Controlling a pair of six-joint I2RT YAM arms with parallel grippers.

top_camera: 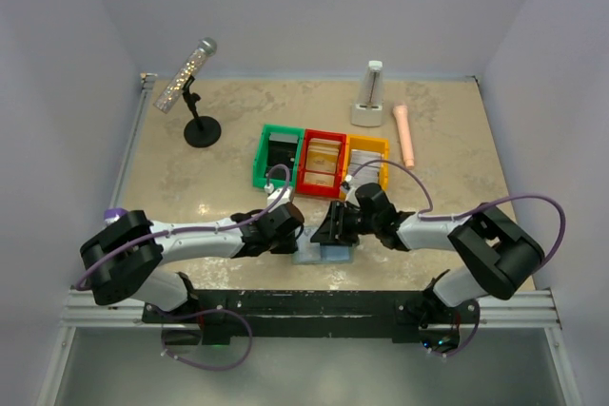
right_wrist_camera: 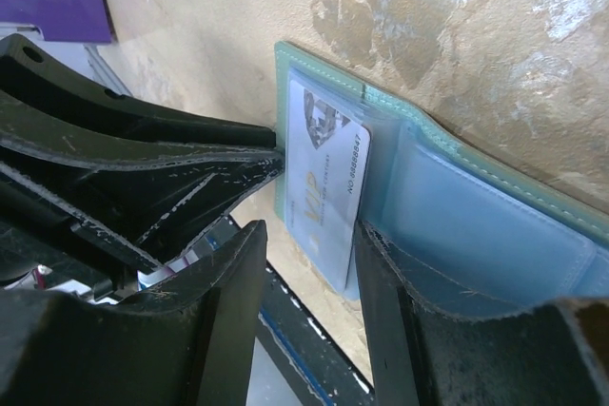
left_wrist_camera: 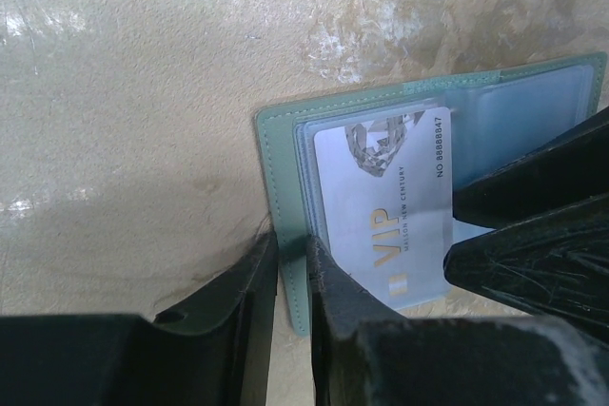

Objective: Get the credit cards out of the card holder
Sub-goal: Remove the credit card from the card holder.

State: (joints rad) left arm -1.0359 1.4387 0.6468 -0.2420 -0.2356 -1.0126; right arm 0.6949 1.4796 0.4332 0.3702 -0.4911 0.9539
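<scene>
Your left fingers [left_wrist_camera: 328, 311] are clenched on the outer edge of the card holder [left_wrist_camera: 281, 140], which lies open between both pairs of fingers. Your right fingers [right_wrist_camera: 219, 301] stand released, astride the edge of the credit card [right_wrist_camera: 324, 178]. Beside your left fingers is bare worktop [left_wrist_camera: 143, 92] for moving

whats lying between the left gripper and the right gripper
The open card holder, with a VIP credit card on one panel. The top view shows it between the left gripper and right gripper; both wrist views show the card.
</scene>
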